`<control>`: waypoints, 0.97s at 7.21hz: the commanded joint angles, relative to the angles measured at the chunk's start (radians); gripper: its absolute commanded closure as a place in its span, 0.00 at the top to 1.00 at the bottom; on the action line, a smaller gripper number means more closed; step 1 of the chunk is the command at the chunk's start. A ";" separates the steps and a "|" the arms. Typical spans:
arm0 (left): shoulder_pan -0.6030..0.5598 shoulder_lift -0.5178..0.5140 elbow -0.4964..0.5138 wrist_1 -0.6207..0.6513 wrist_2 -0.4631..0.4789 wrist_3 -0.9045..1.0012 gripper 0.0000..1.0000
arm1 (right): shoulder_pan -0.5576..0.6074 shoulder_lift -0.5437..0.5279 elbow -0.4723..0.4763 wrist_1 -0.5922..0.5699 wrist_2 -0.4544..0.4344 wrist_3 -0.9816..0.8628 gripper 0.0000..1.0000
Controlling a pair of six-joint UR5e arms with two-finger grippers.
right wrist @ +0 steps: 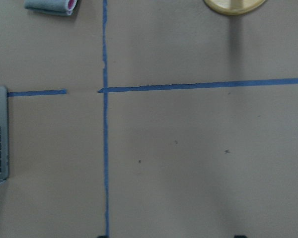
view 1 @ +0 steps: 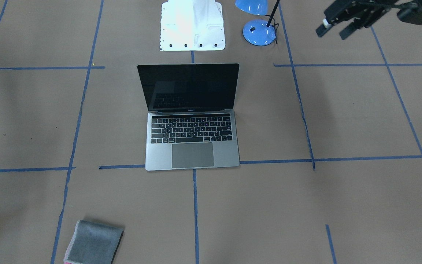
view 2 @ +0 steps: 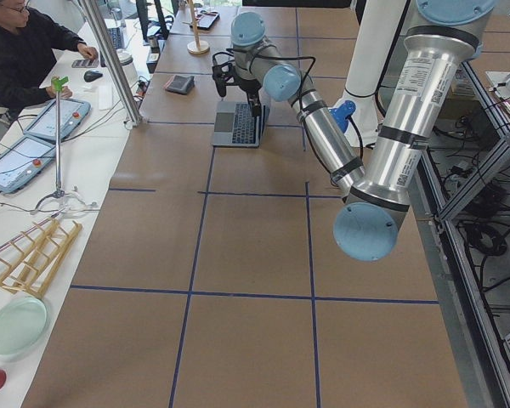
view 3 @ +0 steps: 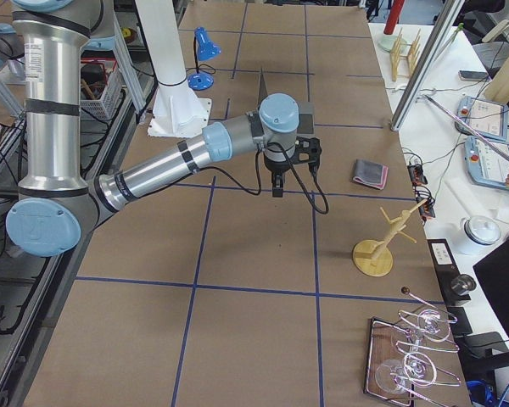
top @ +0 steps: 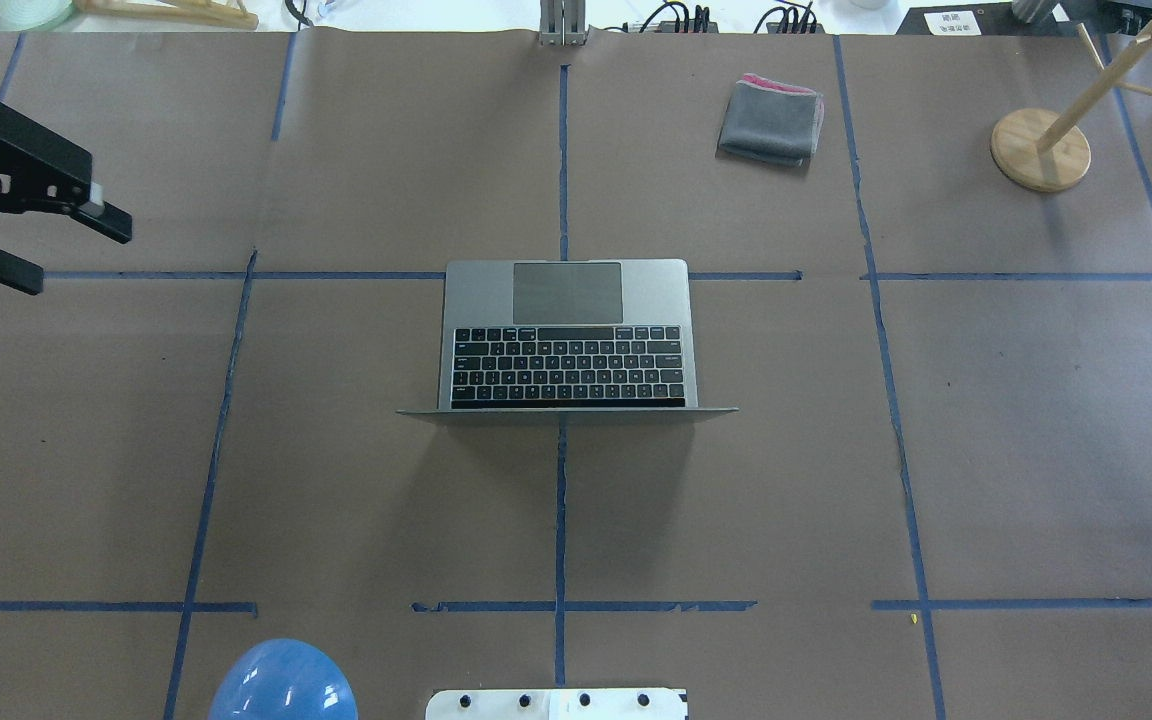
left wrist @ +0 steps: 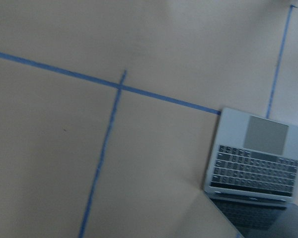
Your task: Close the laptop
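grey laptop (view 1: 192,128) open on table (view 1: 343,205)

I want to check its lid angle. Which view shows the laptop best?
Exterior front-facing: the laptop shows whole, screen and keyboard both. Overhead shows keyboard and only the lid's edge; left wrist is blurred and cropped; right wrist catches one edge; side views show it small.

Odds and ends on the worktop (top: 1036,450)
Folded grey cloth (top: 771,122) near a wooden stand (top: 1040,148); blue lamp (view 1: 258,32) well apart.
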 commanded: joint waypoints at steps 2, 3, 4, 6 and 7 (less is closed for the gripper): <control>0.365 -0.160 -0.046 0.000 0.267 -0.322 0.24 | -0.303 0.005 0.116 0.370 -0.016 0.596 0.13; 0.420 -0.164 -0.044 -0.003 0.309 -0.324 0.07 | -0.380 0.007 0.116 0.431 -0.020 0.618 0.03; 0.469 -0.175 -0.030 -0.015 0.313 -0.313 0.03 | -0.434 0.007 0.118 0.445 -0.012 0.618 0.01; 0.588 -0.203 -0.027 -0.016 0.398 -0.313 0.02 | -0.564 0.045 0.121 0.471 -0.013 0.626 0.01; 0.637 -0.232 0.014 -0.016 0.444 -0.313 0.02 | -0.628 0.084 0.120 0.479 -0.035 0.661 0.01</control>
